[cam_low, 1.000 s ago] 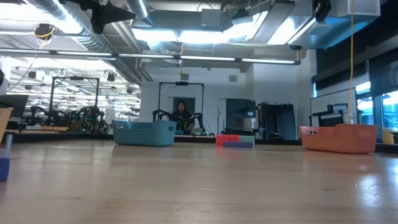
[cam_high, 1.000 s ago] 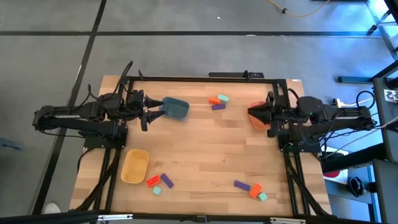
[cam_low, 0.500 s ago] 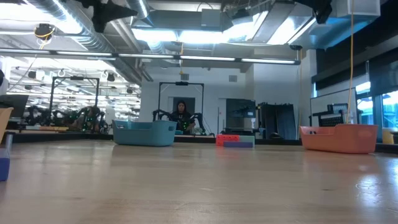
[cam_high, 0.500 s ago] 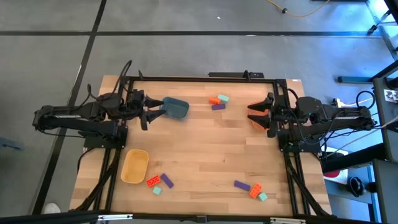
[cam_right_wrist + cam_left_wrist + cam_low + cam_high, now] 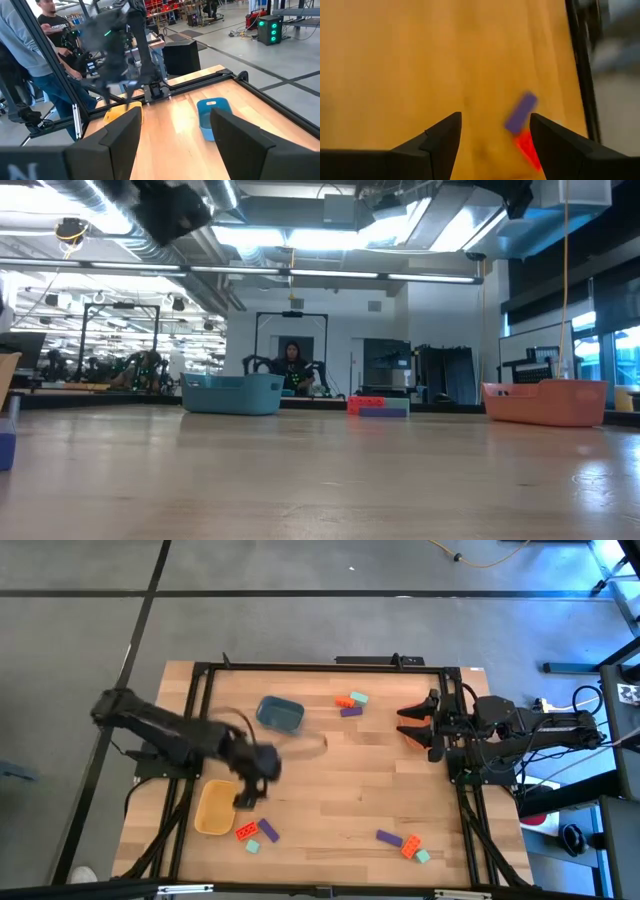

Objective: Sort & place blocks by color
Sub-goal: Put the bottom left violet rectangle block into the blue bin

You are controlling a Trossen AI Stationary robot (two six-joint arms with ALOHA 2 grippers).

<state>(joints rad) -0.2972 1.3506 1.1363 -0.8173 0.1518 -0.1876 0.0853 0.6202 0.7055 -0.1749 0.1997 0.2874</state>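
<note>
Also seen low — purple block (image 5: 521,113) wrist-side

Two dark jointed arms, black cables, tapered black fingers (image 5: 442,145).

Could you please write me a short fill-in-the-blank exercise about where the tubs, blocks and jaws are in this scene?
1. The left gripper, jaws open, is beside the ____ tub.
2. The right gripper is over the ____ tub.
3. The block seen between the left jaws in the wrist view is ____.
4. The blue tub holds ____ blocks.

Missing words: yellow; orange; purple; no
</note>
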